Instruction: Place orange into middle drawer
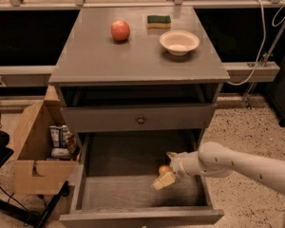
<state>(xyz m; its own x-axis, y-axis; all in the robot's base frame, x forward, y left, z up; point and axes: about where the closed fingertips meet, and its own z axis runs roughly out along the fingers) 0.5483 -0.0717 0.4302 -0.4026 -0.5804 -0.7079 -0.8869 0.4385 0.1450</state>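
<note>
The middle drawer is pulled out wide below the cabinet top. The small orange lies on its floor at the back right. My gripper reaches into the drawer from the right. One finger shows in front of the orange and the other behind it. The fingers stand wider apart than the orange, so the gripper looks open around it.
On the cabinet top are a reddish apple, a green-and-yellow sponge and a white bowl. The upper drawer front with a dark knob is closed. A cardboard box stands on the floor to the left.
</note>
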